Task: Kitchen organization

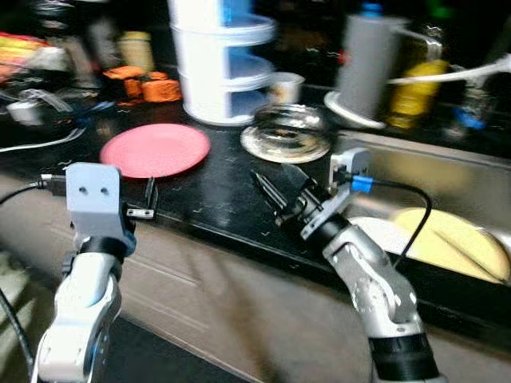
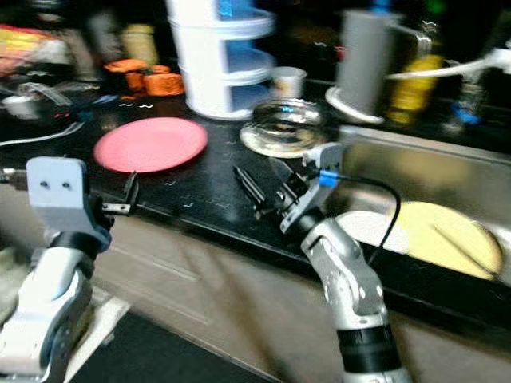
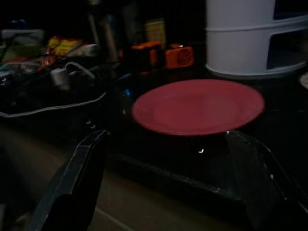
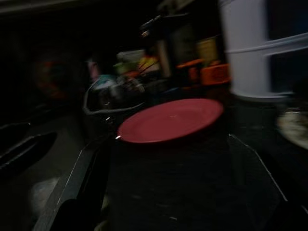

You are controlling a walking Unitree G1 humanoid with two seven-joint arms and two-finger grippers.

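A: Red plate (image 1: 155, 149) — flat on the black counter (image 1: 215, 191), left of centre, nothing on it, nothing touching it.

B: Far left first?

A: Cables and blurry clutter at the counter's back left, too smeared to name. Then orange packets (image 1: 144, 84) behind the plate.

B: Left gripper?

A: Left gripper (image 1: 148, 201) at the counter's front edge, just in front of the plate, fingers spread, holding nothing. In the left wrist view the plate (image 3: 198, 106) sits between the two fingers (image 3: 72, 183), ahead of them and apart.

B: Middle?

A: White tiered stand (image 1: 223, 60) behind the plate's right side, a small white cup (image 1: 285, 86) beside it. Glass bowl (image 1: 287, 132) right of the plate, near the sink.

B: Right gripper?

A: Right gripper (image 1: 275, 187) over the counter in front of the glass bowl, fingers apart, empty, pointing toward the plate.

B: Far right?

A: Grey jug (image 1: 369, 64) at the back on a white dish, yellow bottle (image 1: 417, 92) beside it. Steel sink (image 1: 435, 171) with a pale yellow plate (image 1: 459, 243) lying in it.
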